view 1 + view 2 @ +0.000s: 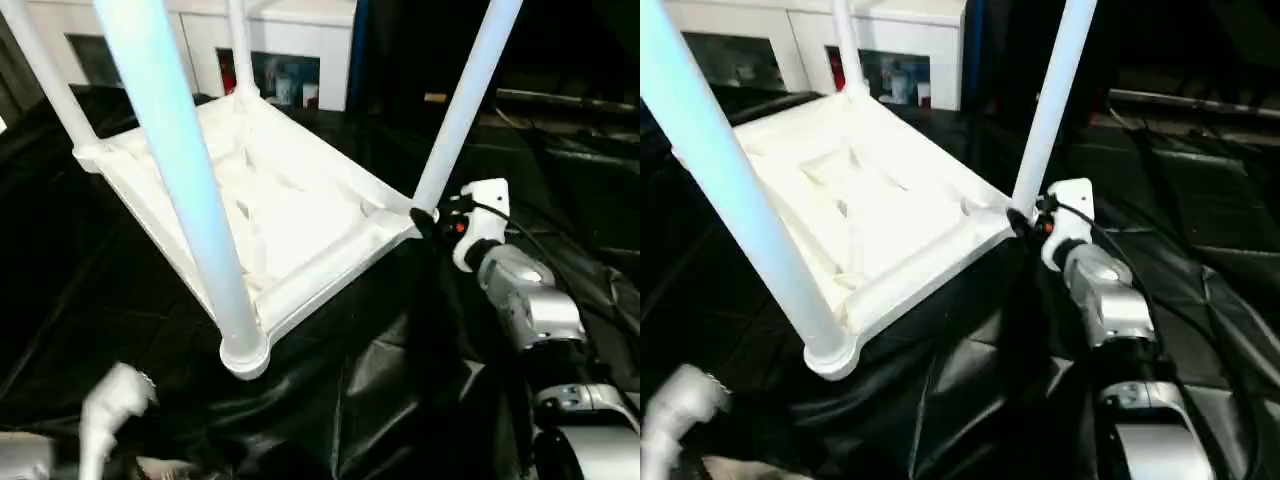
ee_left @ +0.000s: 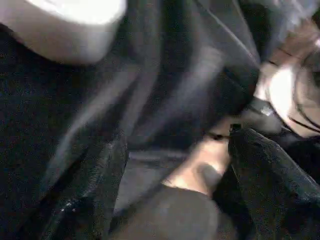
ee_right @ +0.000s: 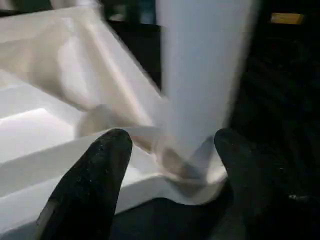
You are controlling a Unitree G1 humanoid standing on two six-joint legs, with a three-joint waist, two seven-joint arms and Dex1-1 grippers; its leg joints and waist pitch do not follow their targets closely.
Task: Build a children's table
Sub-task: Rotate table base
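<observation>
We see the right gripper [image 3: 167,150] with fingers spread either side of the corner leg [image 1: 466,105], not clamped; a nudge could tip the upturned table top [image 1: 290,215]. Left gripper [image 2: 175,165] fingers apart, empty over black cloth [image 1: 400,380].

Light is falling from above, making the white table top [image 1: 290,215] glare against the dim black cloth [image 1: 380,390]. The nearest leg [image 1: 185,170] is glowing bluish and soft. The left wrist picture is smearing with motion blur.
</observation>
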